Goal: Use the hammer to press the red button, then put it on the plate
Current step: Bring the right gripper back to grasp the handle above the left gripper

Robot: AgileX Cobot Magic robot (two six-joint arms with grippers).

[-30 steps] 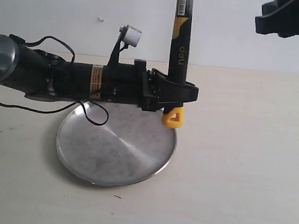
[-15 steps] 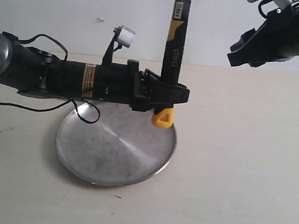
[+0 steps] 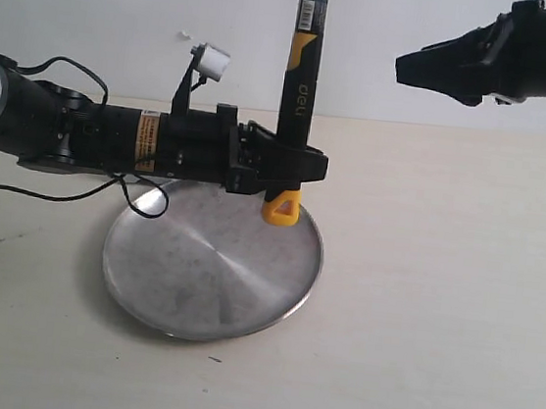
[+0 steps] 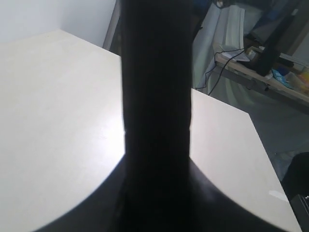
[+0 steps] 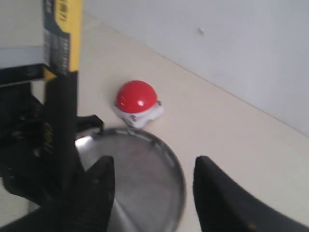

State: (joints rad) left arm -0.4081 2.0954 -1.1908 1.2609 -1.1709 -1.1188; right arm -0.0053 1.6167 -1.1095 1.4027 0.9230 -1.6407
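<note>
Two grippers here, and only one has anything in it. The left gripper (image 3: 292, 164) has its jaws clamped across the black lower part of the hammer (image 3: 299, 79), just above the yellow looped end. The hammer stands pretty much upright, with its handle running up past the white lettering and the yellow neck and out of the top of the exterior view, so the head isn't visible. The yellow loop hangs below the jaws, over the far edge of the plate (image 3: 194, 294), and I can't tell if it's touching the metal or just above it. The left wrist view is basically one big black handle filling the middle, so it's no help.

The right gripper (image 5: 153, 189) has its jaws spread apart with nothing between them. Its two dark fingers (image 5: 99, 188) frame the plate's rim from above. In the exterior view it sits up high, off to the right of the hammer and well clear of it.

The red button (image 5: 136, 95) sits on the pale table (image 3: 438, 312) just beside the plate's rim, on the far side. The left arm hides it in the exterior view.
</note>
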